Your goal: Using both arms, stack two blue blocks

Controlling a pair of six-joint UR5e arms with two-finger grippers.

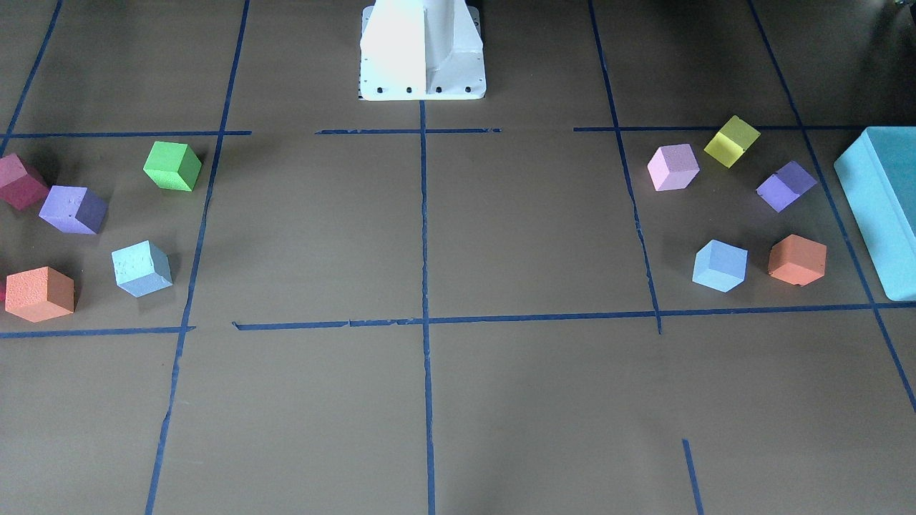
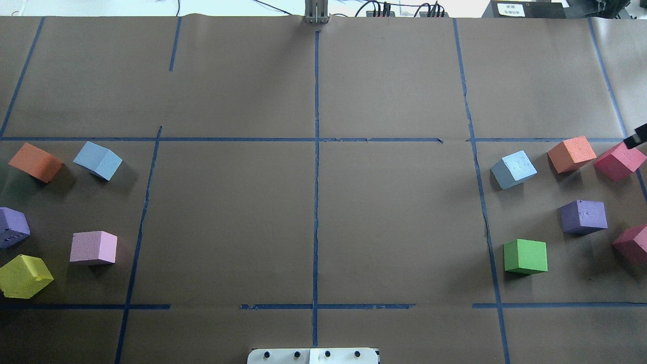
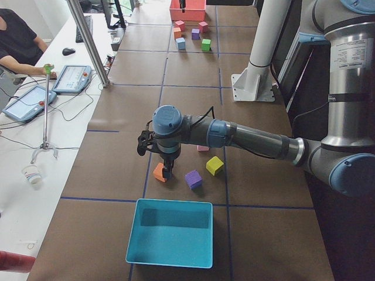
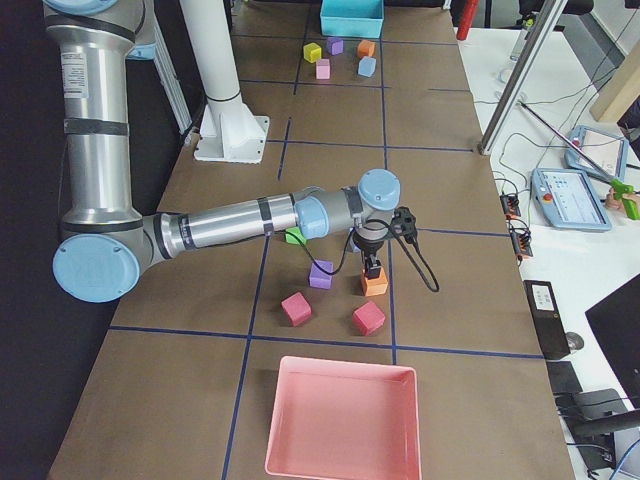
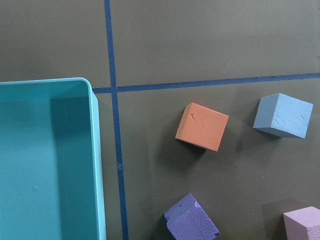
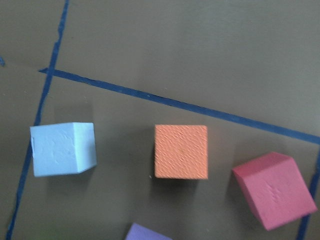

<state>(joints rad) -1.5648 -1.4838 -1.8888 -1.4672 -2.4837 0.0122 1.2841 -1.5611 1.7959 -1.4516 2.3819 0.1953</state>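
One blue block (image 2: pixel 97 160) lies on the robot's left side, next to an orange cube (image 2: pixel 35 162); it also shows in the front view (image 1: pixel 720 265) and the left wrist view (image 5: pixel 283 115). The other blue block (image 2: pixel 513 169) lies on the right side beside an orange cube (image 2: pixel 571 153); it also shows in the front view (image 1: pixel 142 268) and the right wrist view (image 6: pixel 63 148). My left gripper (image 3: pixel 167 170) hangs over the left orange cube. My right gripper (image 4: pixel 372 268) hangs over the right orange cube. I cannot tell whether either is open or shut. No fingers show in the wrist views.
A teal bin (image 5: pixel 50 150) stands at the left end of the table and a pink bin (image 4: pixel 340 420) at the right end. Purple (image 2: pixel 584 216), green (image 2: pixel 525 256), crimson (image 2: pixel 619 161), pink (image 2: pixel 93 247) and yellow (image 2: pixel 24 275) cubes lie around. The white pedestal (image 1: pixel 422 50) stands at the robot's side.
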